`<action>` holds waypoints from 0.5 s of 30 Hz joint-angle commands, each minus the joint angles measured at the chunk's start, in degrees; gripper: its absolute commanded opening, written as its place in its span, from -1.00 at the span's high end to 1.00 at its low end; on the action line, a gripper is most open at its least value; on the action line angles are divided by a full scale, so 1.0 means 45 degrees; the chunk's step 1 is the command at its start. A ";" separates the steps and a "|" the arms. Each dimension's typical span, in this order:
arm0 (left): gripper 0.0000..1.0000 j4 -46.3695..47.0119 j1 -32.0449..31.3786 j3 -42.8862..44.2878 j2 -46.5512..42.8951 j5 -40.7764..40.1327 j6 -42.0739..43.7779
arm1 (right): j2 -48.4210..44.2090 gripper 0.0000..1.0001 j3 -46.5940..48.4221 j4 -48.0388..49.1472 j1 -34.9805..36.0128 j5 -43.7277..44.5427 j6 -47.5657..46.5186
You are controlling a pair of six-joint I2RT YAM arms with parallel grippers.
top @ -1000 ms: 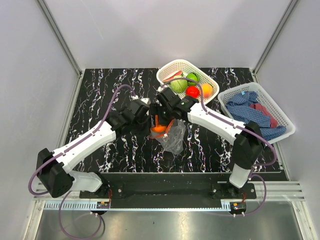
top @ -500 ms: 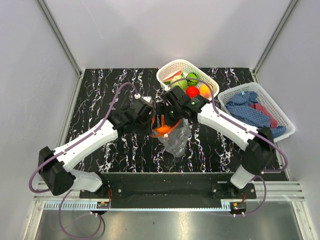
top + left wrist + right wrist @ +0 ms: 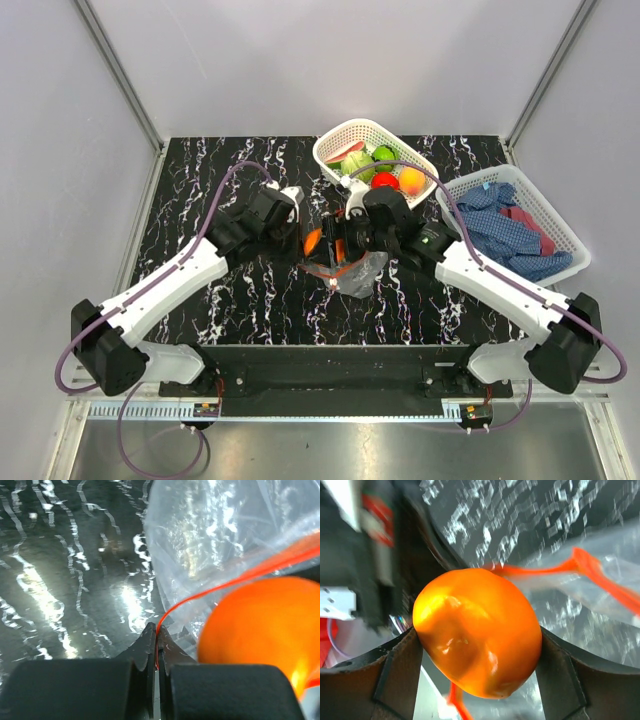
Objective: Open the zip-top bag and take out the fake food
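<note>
The clear zip-top bag (image 3: 357,272) hangs at the table's middle, its orange-red zip strip (image 3: 235,577) stretched. My left gripper (image 3: 299,236) is shut on the strip's edge, seen pinched between its jaws in the left wrist view (image 3: 157,636). My right gripper (image 3: 330,242) is shut on an orange ball (image 3: 477,630) and holds it at the bag's mouth, just beside the left gripper. The ball also shows in the top view (image 3: 312,241) and the left wrist view (image 3: 255,625). The bag (image 3: 605,605) lies in front of the ball.
A white lattice basket (image 3: 325,148) at the back holds a pale green cabbage (image 3: 357,166), a dark green fruit (image 3: 384,154), a red tomato (image 3: 385,181) and an orange ball (image 3: 412,180). A second basket (image 3: 574,262) at the right holds blue and red cloths (image 3: 500,215).
My right arm has drawn back toward the right and near side, bringing the orange ball up at the bag's mouth. The left gripper has risen a little, still holding the strip.
</note>
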 commanded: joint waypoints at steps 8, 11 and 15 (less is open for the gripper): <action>1.00 0.1428 0.0081 -0.1307 -0.1115 0.1862 -0.0751 | 0.1481 0.83 0.0618 0.7435 -0.0518 -0.1613 0.4770; 1.00 0.1389 0.0100 -0.1464 -0.1388 0.1588 -0.0848 | 0.1891 0.84 0.0424 1.0126 -0.0890 -0.3195 0.7231; 1.00 0.1156 0.0489 -0.1387 -0.1798 0.1159 -0.1043 | 0.2303 0.85 0.0344 1.2560 -0.0988 -0.4584 0.9324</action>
